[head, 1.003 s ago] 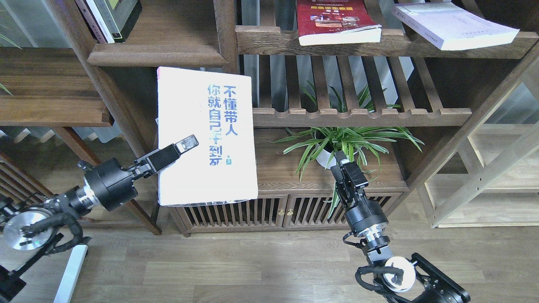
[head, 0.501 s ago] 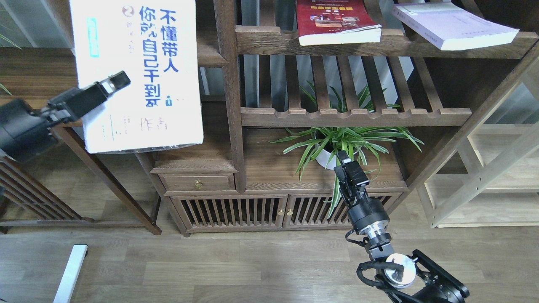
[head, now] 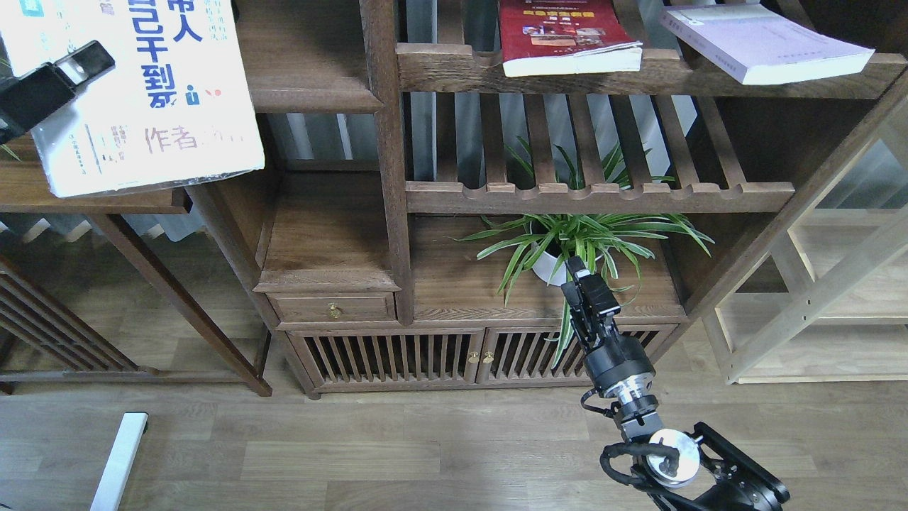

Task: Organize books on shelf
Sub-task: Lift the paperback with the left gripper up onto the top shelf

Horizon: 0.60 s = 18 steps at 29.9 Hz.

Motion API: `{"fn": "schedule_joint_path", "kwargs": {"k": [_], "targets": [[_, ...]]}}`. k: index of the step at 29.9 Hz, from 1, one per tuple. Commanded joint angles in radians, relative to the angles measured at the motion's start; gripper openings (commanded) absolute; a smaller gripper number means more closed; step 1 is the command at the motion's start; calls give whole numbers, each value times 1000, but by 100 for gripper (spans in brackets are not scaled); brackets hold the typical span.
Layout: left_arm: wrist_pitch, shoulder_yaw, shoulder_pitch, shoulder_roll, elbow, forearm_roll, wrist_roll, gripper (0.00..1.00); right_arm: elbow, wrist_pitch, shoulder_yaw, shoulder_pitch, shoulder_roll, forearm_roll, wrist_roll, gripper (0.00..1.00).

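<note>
1. Bookcase fills most of the head view: dark wood, with slatted shelves on the right and solid boards on the left.
2. Solid shelf, the board with the rounded moulded front edge at upper left of centre, is my target. I see nothing on the part of it that shows.
3. White book with large Chinese characters hangs at the top-left corner, cover facing me, partly cut by the picture edge. It is just left of the solid shelf and overlaps the lower side board there.
4. Lavender-white book lies flat on the upper slatted shelf at right. Red book lies flat on the same shelf, just left of it.
5. Potted plant stands on the lower board, behind my right arm.
6. Right end effector points up in front of the plant. It carries nothing; I cannot tell whether its fingers are parted or together.
7. Left end effector pinches the white book at its left edge, one finger lying across the cover.
8. Step in hand, as I judge it: transport of the first book to the shelf. Two books remain.
9. Next move calls for carrying the book rightward, clearing the moulded edge, then setting it on the board before release.
</note>
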Motion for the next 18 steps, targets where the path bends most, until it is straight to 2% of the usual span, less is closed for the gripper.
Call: {"fn": "schedule_joint_path", "kwargs": {"k": [1, 3, 6, 18], "targets": [[0, 5, -49, 1, 19, 1, 9, 0, 0, 0, 1, 5, -1, -1, 0, 72], [0, 16, -81, 2, 39, 3, 17, 0, 0, 0, 1, 13, -1, -1, 0, 72], [0, 34, -127, -1, 78, 17, 60, 0, -2, 0, -1, 15, 0, -1, 0, 72], [0, 126, -308, -57, 191, 49, 62, 0, -6, 0, 4, 15, -3, -1, 0, 72]]}}
